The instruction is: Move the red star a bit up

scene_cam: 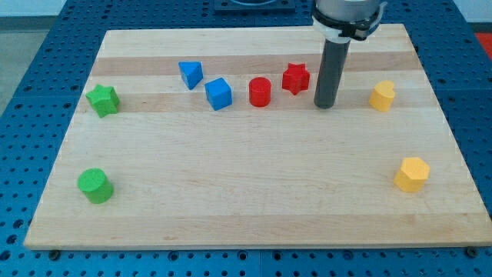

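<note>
The red star (pixel 296 78) lies on the wooden board (pixel 246 185) in the upper middle. My tip (pixel 325 105) rests on the board just to the star's right and slightly below it, a small gap apart. A red cylinder (pixel 260 91) stands to the star's left and a little lower.
A blue cube (pixel 218 94) and a blue triangle (pixel 191 74) lie left of the red cylinder. A green star (pixel 103 100) and a green cylinder (pixel 95 185) are at the view's left. A yellow heart-like block (pixel 382 96) and a yellow hexagon (pixel 412 174) are at the right.
</note>
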You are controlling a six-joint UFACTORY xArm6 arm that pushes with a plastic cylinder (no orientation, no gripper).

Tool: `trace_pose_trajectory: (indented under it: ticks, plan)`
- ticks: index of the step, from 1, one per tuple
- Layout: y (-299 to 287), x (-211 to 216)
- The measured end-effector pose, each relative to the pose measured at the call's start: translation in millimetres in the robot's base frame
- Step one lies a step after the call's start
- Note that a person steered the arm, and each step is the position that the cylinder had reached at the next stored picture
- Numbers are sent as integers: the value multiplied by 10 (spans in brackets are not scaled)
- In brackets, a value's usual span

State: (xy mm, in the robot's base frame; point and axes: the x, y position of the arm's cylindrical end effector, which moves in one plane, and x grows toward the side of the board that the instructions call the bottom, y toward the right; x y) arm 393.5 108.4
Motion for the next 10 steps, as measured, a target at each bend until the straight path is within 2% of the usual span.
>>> trace_pose_trajectory:
  ticks: [9,10]
  plan:
    - [-401,-327]
    - [-201,-11]
